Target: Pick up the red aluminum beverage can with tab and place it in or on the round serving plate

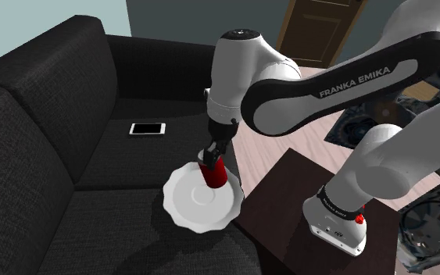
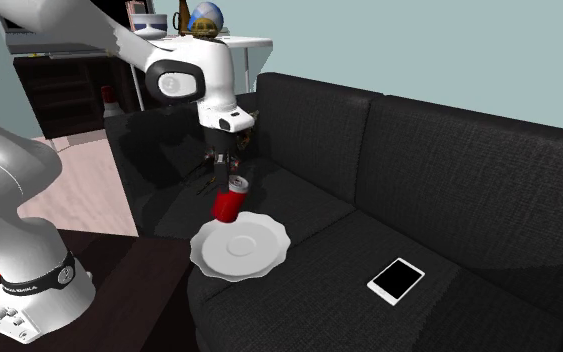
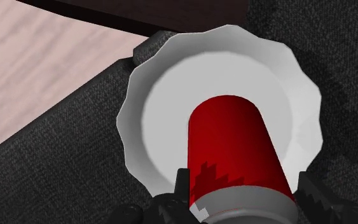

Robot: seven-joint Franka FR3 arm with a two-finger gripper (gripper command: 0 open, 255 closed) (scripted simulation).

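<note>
Nearest to us is the dark stand with the white arm bolted on top, and the arm swings out over the black sofa. Pale wooden floor shows between the stand and the sofa's edge.

Out at the end of the arm is the black gripper, pointing down at the seat. Its jaws are clamped on the top end of the red can, one finger on each side, and the wrist view shows this plainly. The can has a silver top rim, and it hangs tilted rather than upright in the shoulder view and the second exterior view.

Right under it sits the white plate with its scalloped rim, resting on the near seat cushion close to the sofa's front edge. Looking along the gripper, the can's lower end lines up over the plate's middle. In the shoulder view it hangs over the plate's right part. I cannot tell whether the can's base touches the plate or hangs just above it.

Farther along the seat, well apart from the plate, a white phone lies flat on the next cushion, screen up. Beyond that rises the sofa's backrest. At the far end, past the sofa's arm, a brown door is set in a grey-blue wall.
</note>
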